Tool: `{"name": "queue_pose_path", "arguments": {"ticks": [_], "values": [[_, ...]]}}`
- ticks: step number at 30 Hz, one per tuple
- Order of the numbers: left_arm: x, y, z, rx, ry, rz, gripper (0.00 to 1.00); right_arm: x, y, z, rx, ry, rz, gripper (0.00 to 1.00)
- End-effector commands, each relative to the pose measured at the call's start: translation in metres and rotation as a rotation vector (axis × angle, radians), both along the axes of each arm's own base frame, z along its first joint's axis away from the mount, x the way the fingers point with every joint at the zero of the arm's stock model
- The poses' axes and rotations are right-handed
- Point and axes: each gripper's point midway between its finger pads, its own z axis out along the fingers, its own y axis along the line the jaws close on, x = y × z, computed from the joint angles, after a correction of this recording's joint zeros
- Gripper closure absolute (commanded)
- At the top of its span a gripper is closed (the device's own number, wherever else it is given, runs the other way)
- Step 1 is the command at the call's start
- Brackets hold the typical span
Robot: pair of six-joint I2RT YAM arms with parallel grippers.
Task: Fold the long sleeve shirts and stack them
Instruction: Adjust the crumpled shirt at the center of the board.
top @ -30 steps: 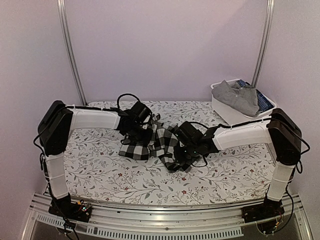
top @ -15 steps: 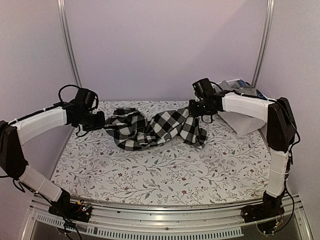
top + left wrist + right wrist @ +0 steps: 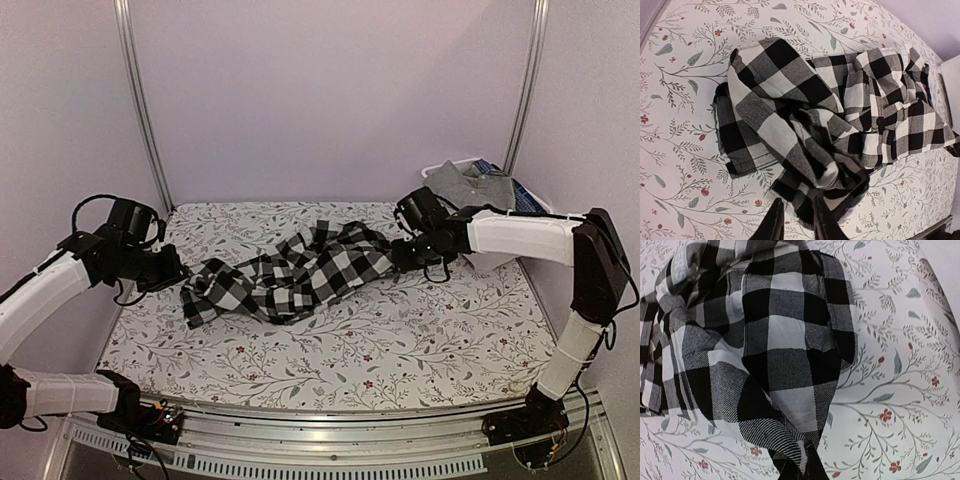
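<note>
Left of frame, the left gripper (image 3: 172,270) is opening its fingers near one end of the checked shirt (image 3: 290,275). The shirt lies twisted and bunched across the middle of the flowered table (image 3: 400,340). The right gripper (image 3: 402,255) appears clamped on the other end, though its fingers are hard to make out. At upper right, a white bin (image 3: 432,172) holds a grey shirt (image 3: 470,185).

Pale lilac walls (image 3: 330,90) (two metal posts (image 3: 141,100) upright) back a floral-patterned table (image 3: 300,360).
</note>
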Motion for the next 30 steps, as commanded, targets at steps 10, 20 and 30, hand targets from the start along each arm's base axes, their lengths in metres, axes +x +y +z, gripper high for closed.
{"name": "queue_pose_path", "arguments": {"ticks": [10, 20, 30], "values": [[0.049, -0.088, 0.019, 0.068, -0.062, -0.280, 0.55, -0.078, -0.044, -0.036, 0.034, 0.109, -0.128, 0.48], [0.090, -0.160, -0.062, 0.068, 0.055, -0.460, 0.41, -0.084, 0.047, 0.010, 0.074, 0.004, -0.007, 0.19], [0.123, -0.169, -0.132, 0.157, 0.145, -0.481, 0.43, -0.078, 0.194, -0.019, 0.130, 0.058, 0.244, 0.14]]}}
